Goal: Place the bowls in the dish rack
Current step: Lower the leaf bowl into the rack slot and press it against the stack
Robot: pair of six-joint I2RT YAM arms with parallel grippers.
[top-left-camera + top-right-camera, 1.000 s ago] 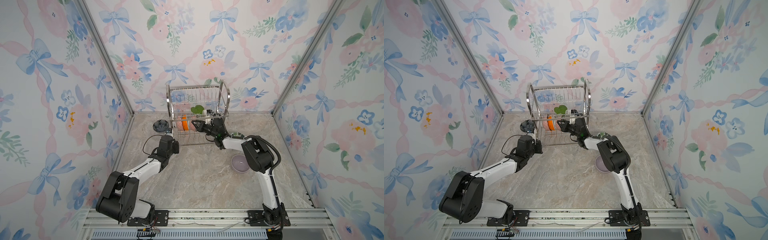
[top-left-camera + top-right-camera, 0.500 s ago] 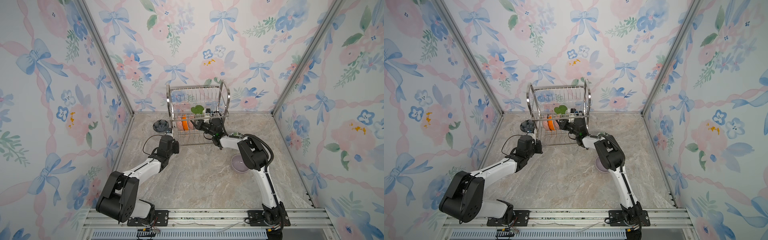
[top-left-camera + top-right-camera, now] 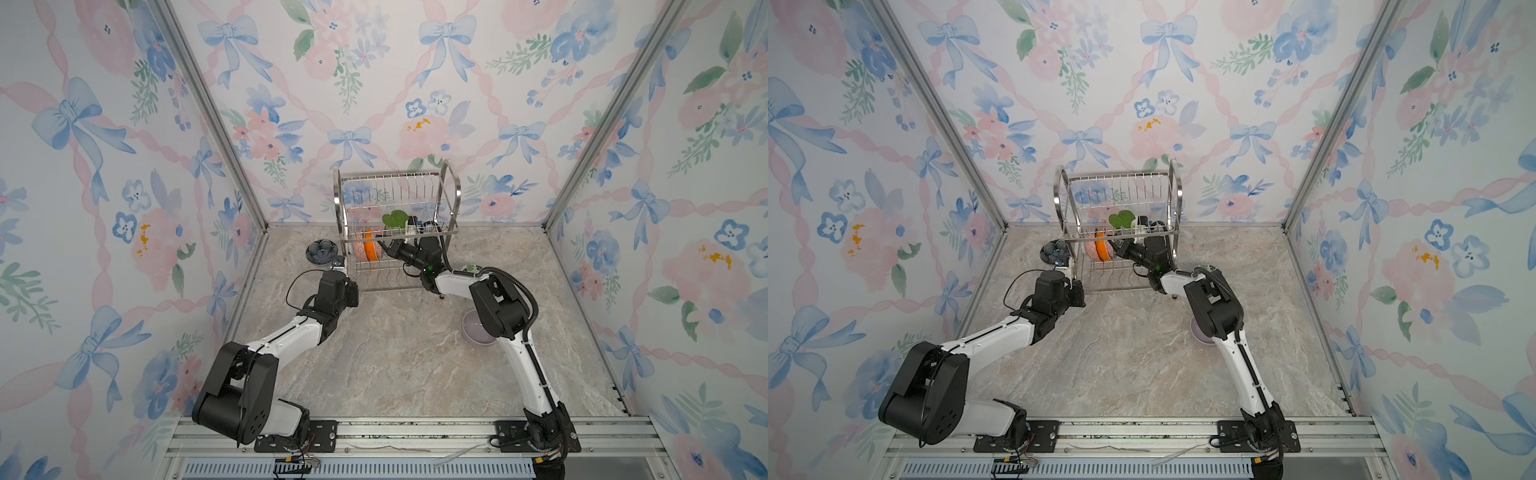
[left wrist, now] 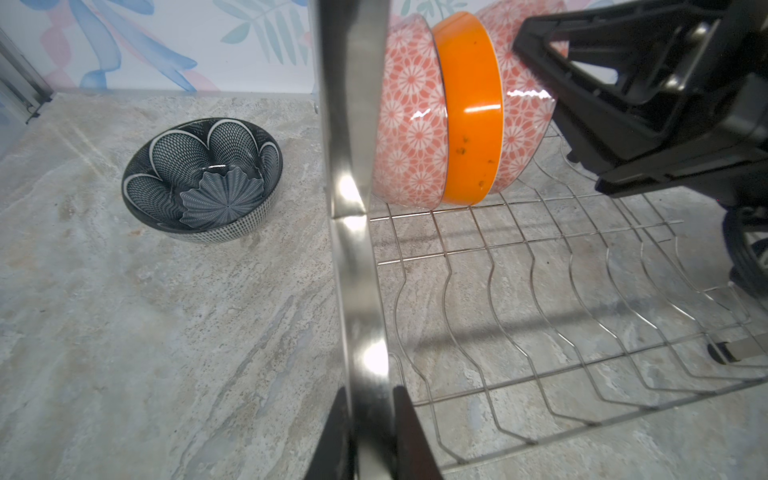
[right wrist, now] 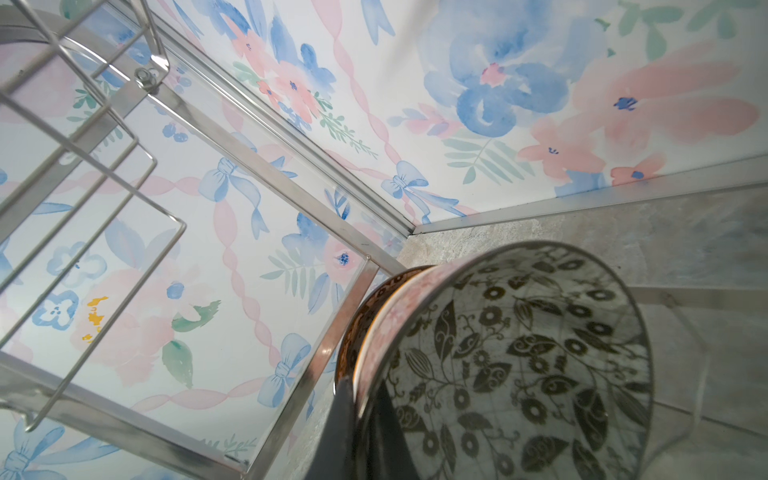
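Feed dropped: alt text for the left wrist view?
Left gripper clamps the dish rack's frame. Inside, on edge: a pink bowl, an orange bowl and a second pink bowl, held by the right gripper; a dark blue bowl sits outside on the table.

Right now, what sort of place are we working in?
Probably a staged robot test booth, not a real kitchen: flowered wallpaper panels set in aluminium framing, a marble-look tabletop with a mounting rail along its front, and one rack as the only kitchen fitting.
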